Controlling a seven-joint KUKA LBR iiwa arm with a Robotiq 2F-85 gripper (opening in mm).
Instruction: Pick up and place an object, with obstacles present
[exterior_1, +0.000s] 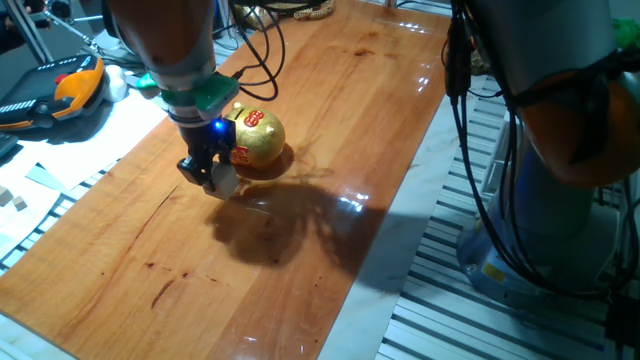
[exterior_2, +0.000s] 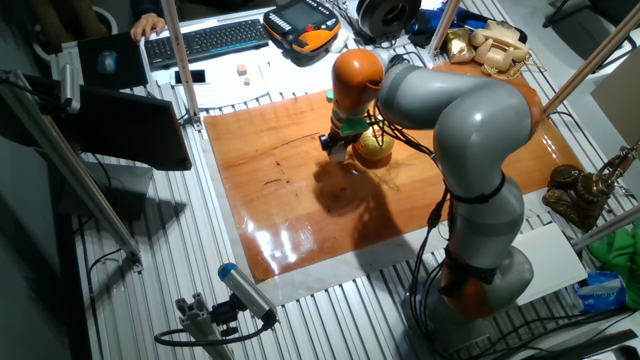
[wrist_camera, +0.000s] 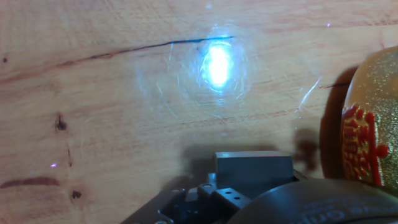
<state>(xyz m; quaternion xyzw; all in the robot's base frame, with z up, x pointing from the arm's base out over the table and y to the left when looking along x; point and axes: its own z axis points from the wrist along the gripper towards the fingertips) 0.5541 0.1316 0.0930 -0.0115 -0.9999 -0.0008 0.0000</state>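
Note:
The small light-tan wooden cube (exterior_1: 226, 182) sits between the black fingers of my gripper (exterior_1: 212, 174), which is shut on it, low over the wooden table (exterior_1: 330, 120). The shiny gold piggy bank (exterior_1: 258, 140) with red markings stands just right of and behind the gripper, very close to it. In the hand view the cube (wrist_camera: 254, 167) shows as a greyish block at the bottom and the piggy bank (wrist_camera: 368, 124) fills the right edge. In the other fixed view the gripper (exterior_2: 336, 150) is left of the piggy bank (exterior_2: 377, 148).
An orange and black pendant (exterior_1: 62, 92) and pale blocks (exterior_1: 12, 200) lie off the table's left edge. Black cables (exterior_1: 262, 45) hang near the arm. A keyboard (exterior_2: 205, 40) and a gold telephone (exterior_2: 490, 45) lie beyond the far edge.

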